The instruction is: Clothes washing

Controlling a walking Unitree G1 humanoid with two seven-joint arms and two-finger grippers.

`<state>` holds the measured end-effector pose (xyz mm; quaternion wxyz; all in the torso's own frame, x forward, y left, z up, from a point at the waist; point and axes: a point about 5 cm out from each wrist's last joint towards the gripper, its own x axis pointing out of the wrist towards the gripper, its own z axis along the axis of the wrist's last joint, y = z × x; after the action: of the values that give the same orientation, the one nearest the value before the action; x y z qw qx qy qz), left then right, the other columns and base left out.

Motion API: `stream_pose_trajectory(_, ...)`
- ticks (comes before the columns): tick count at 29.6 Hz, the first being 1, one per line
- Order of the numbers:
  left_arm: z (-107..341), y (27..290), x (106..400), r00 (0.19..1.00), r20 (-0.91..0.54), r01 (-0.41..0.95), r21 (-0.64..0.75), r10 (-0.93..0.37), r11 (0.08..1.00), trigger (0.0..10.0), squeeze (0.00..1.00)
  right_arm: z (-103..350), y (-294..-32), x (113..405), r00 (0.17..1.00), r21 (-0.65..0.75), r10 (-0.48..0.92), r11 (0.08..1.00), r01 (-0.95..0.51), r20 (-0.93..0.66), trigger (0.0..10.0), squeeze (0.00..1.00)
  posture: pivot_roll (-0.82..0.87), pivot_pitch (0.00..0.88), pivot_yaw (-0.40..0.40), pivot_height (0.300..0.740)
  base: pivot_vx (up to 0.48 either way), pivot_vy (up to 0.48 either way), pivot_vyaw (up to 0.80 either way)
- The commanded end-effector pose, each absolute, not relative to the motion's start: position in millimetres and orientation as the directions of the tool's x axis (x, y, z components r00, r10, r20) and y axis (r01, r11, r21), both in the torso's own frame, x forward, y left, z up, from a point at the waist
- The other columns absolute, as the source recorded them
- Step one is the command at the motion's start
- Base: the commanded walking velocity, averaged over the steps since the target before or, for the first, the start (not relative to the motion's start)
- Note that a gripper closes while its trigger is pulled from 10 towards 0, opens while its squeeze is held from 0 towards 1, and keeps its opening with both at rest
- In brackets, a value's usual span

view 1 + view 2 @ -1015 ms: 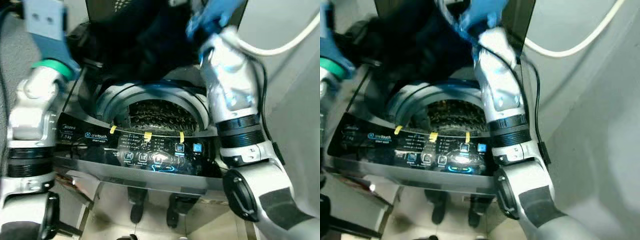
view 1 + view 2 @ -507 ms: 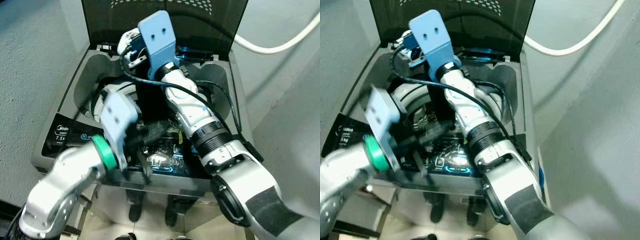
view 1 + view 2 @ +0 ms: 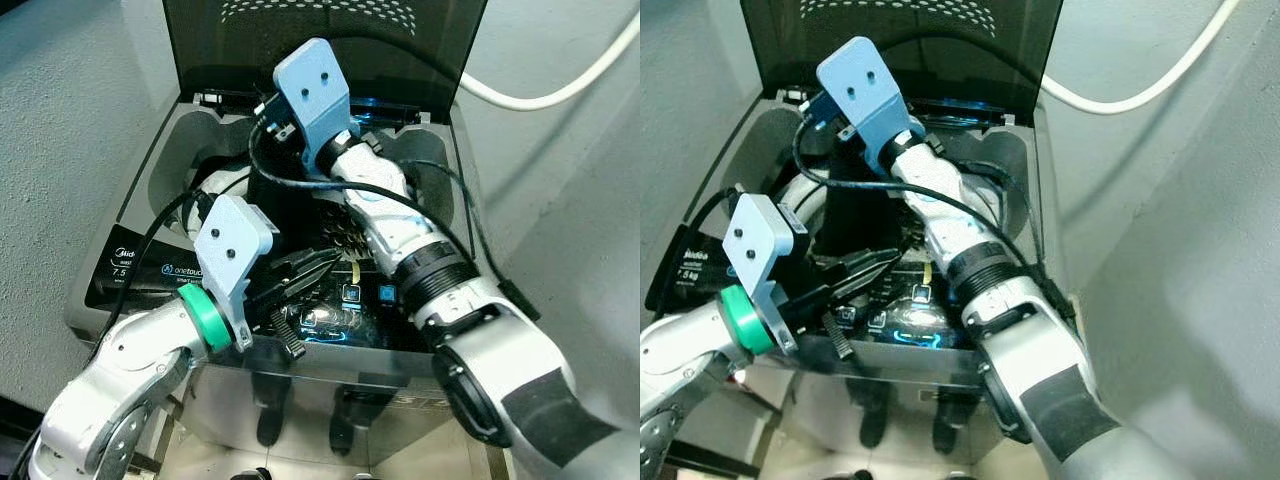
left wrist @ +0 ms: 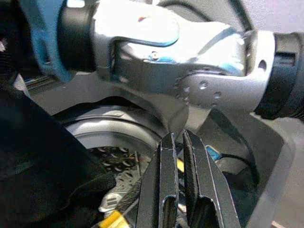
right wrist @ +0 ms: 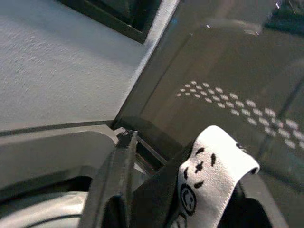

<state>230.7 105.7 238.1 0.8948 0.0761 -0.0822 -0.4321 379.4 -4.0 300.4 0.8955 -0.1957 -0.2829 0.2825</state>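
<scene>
Step in hand, by your read of the scene: loading the washing machine (image 3: 130,215); a dark garment (image 3: 290,205) is being fed into the drum.

Near, lower centre of frame: the control panel (image 3: 330,310) is lit, w/ yellow tape tabs along its edge. The left gripper (image 3: 300,268) hovers just above it at the front rim of the opening, fingers pressed together and empty; the left wrist view confirms the two fingers (image 4: 164,190) nearly touching, nothing between them.

Mid-frame: the drum (image 4: 118,156) shows perforated metal wall. The garment hangs over the opening's left-centre, partly inside; what else lies in the drum cannot be made out.

Far, upper centre: the right gripper (image 5: 156,190) is raised near the open lid (image 3: 320,40), clenched on the garment. Its wrist view shows a white label w/ small face prints (image 5: 209,171) on dark fabric between the fingers.

Next move, as a judgement: lower the right arm toward the drum centre, then release so the fabric drops fully inside. Keep the left gripper off the panel buttons. Check the white hose (image 3: 560,85) at upper right stays apart from the arm.
</scene>
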Motion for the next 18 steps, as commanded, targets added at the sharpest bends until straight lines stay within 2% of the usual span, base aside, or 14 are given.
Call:
stream_pose_trajectory(1, 238, 105, 230, 0.610, 0.087, 0.761, 0.212, -0.788, 0.613, 10.0, 0.00, 303, 0, 375, 0.647, -0.566, 0.652, 0.728, -0.387, 0.396, 10.0, 1.00, 0.08, 0.044, 0.024, 0.740, 0.000, 0.000, 0.00)
stream_pose_trajectory(3, 239, 106, 230, 0.616, 0.089, 0.755, 0.215, -0.782, 0.619, 10.0, 0.00, 299, -2, 376, 0.642, -0.719, 0.685, 0.632, -0.290, 0.344, 10.0, 1.00, 0.08, 0.047, 0.024, 0.740, 0.000, 0.000, 0.00)
stream_pose_trajectory(4, 239, 106, 230, 0.616, 0.089, 0.755, 0.215, -0.782, 0.619, 10.0, 0.00, 299, -2, 376, 0.642, -0.719, 0.685, 0.632, -0.290, 0.344, 10.0, 1.00, 0.08, 0.047, 0.024, 0.740, 0.000, 0.000, 0.00)
stream_pose_trajectory(5, 239, 106, 230, 0.620, 0.090, 0.751, 0.216, -0.779, 0.623, 10.0, 0.00, 291, -4, 375, 0.624, -0.821, 0.738, 0.507, -0.262, 0.257, 10.0, 1.00, 0.08, 0.046, 0.024, 0.740, 0.000, 0.000, 0.00)
stream_pose_trajectory(6, 239, 106, 230, 0.620, 0.090, 0.751, 0.216, -0.779, 0.623, 10.0, 0.00, 291, -4, 375, 0.624, -0.821, 0.738, 0.507, -0.262, 0.257, 10.0, 1.00, 0.08, 0.046, 0.024, 0.740, 0.000, 0.000, 0.00)
stream_pose_trajectory(7, 240, 107, 230, 0.623, 0.090, 0.749, 0.215, -0.777, 0.626, 10.0, 0.00, 281, -8, 373, 0.603, -0.890, 0.785, 0.368, -0.268, 0.143, 10.0, 1.00, 0.08, 0.045, 0.025, 0.740, 0.000, 0.000, 0.00)
stream_pose_trajectory(8, 240, 107, 230, 0.623, 0.090, 0.749, 0.215, -0.777, 0.626, 10.0, 0.00, 281, -8, 373, 0.603, -0.890, 0.785, 0.368, -0.268, 0.143, 10.0, 1.00, 0.08, 0.045, 0.025, 0.740, 0.000, 0.000, 0.00)
stream_pose_trajectory(9, 241, 107, 230, 0.626, 0.093, 0.746, 0.218, -0.774, 0.629, 10.0, 0.00, 266, -20, 370, 0.563, -0.930, 0.825, 0.167, -0.327, -0.049, 10.0, 1.00, 0.08, 0.047, 0.021, 0.740, 0.000, 0.000, 0.00)
stream_pose_trajectory(11, 242, 107, 231, 0.629, 0.094, 0.742, 0.221, -0.771, 0.633, 10.0, 0.00, 269, -26, 368, 0.547, -0.921, 0.835, 0.165, -0.352, -0.059, 10.0, 1.00, 0.08, 0.045, 0.020, 0.740, 0.000, 0.000, 0.00)
stream_pose_trajectory(12, 243, 108, 231, 0.632, 0.096, 0.739, 0.224, -0.769, 0.635, 10.0, 0.00, 274, -31, 368, 0.540, -0.908, 0.841, 0.193, -0.371, -0.042, 10.0, 0.40, 0.09, 0.042, 0.019, 0.740, 0.000, 0.000, 0.00)
stream_pose_trajectory(13, 245, 109, 232, 0.635, 0.101, 0.734, 0.230, -0.766, 0.639, 10.0, 0.00, 283, -37, 366, 0.534, -0.896, 0.846, 0.236, -0.376, -0.001, 10.0, 0.00, 0.09, 0.041, 0.019, 0.740, 0.000, 0.000, 0.00)
stream_pose_trajectory(14, 245, 109, 232, 0.635, 0.101, 0.734, 0.230, -0.766, 0.639, 10.0, 0.00, 283, -37, 366, 0.534, -0.896, 0.846, 0.236, -0.376, -0.001, 10.0, 0.00, 0.09, 0.041, 0.019, 0.740, 0.000, 0.000, 0.00)
stream_pose_trajectory(16, 250, 111, 234, 0.640, 0.113, 0.723, 0.244, -0.760, 0.646, 10.0, 0.00, 301, -52, 367, 0.553, -0.867, 0.828, 0.343, -0.361, 0.097, 10.0, 0.00, 0.10, 0.040, 0.019, 0.740, 0.000, 0.000, 0.00)
stream_pose_trajectory(18, 253, 113, 235, 0.645, 0.122, 0.715, 0.254, -0.755, 0.652, 10.0, 0.00, 307, -61, 366, 0.555, -0.857, 0.821, 0.378, -0.349, 0.136, 10.0, 0.00, 0.10, 0.040, 0.020, 0.740, 0.000, 0.000, 0.00)
